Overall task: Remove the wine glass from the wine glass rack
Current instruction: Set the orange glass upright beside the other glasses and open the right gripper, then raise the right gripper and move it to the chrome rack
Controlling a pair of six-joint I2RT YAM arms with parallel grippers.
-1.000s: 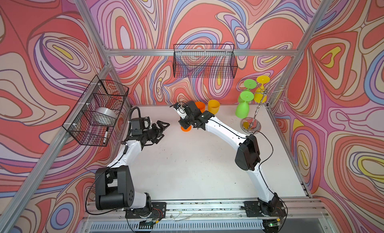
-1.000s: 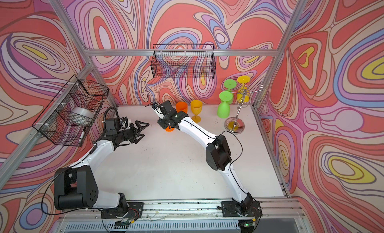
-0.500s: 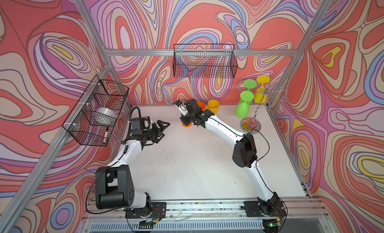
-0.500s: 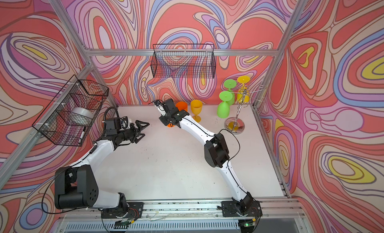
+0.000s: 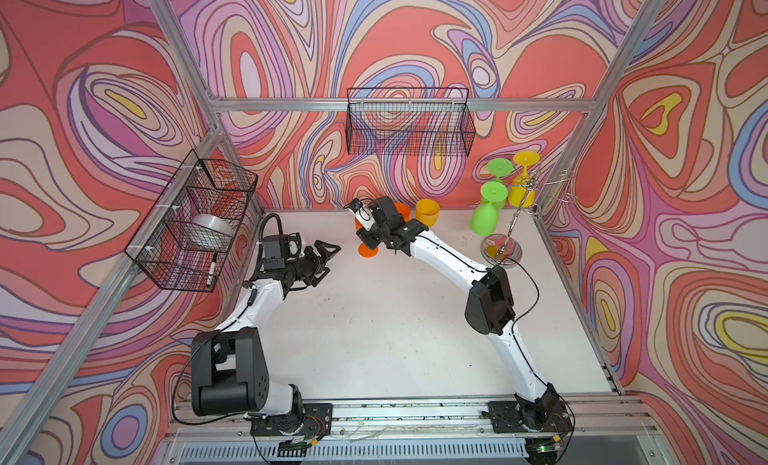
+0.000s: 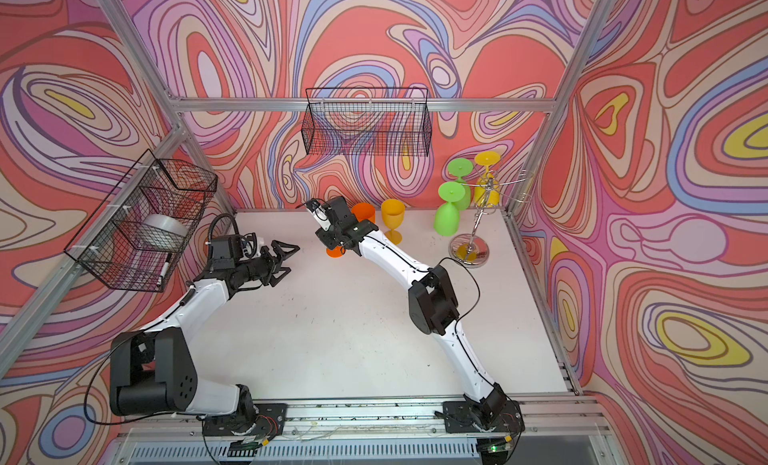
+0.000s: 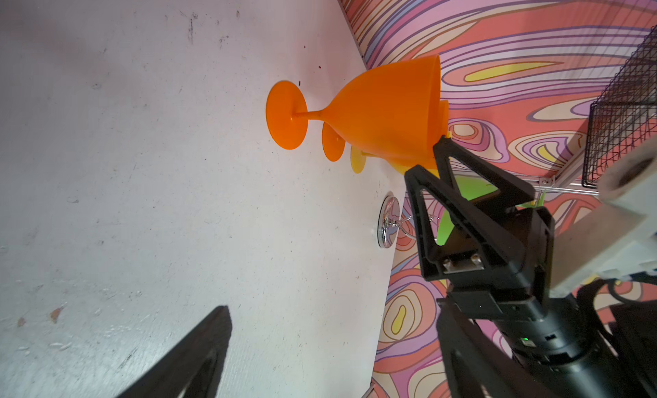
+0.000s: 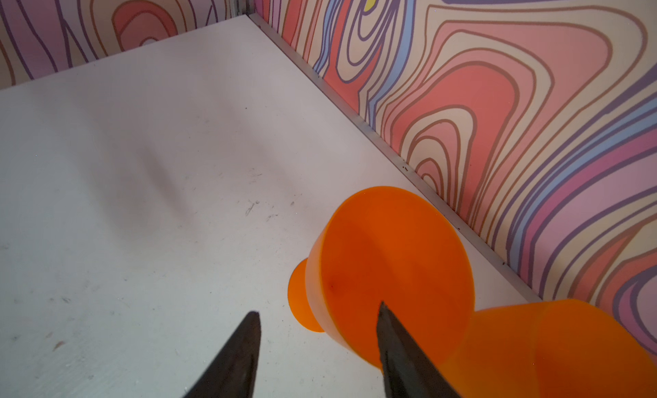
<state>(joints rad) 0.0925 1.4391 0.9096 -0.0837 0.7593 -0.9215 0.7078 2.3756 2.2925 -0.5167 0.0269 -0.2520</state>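
orange wine glass (image 7: pixel 384 111) standing on counter (image 7: pixel 142 165) | right gripper (image 7: pixel 425 154) jaws apart at its rim | wine glass rack (image 7: pixel 389 222) base beyond

Six glasses (image 5: pixel 484 220) — two orange, two yellow, two green — one chrome rack (image 5: pixel 490 247), two wire baskets (image 5: pixel 409 126), one silver bowl (image 5: pixel 210 230), two robot arms (image 5: pixel 440 251)

Two black wire baskets, swirl-patterned walls (image 5: pixel 415 39) and a white tabletop.
A long mesh basket (image 5: pixel 409 130) hangs from the aluminium rail (image 5: pixel 282 105) on the back wall. A second, divided basket (image 5: pixel 178 272) hangs on the left-side frame and holds a silver bowl (image 5: pixel 210 230) and a white marker (image 5: pixel 212 272) leaning in the mesh. The tabletop (image 5: pixel 395 330) carries small dark scuffs.
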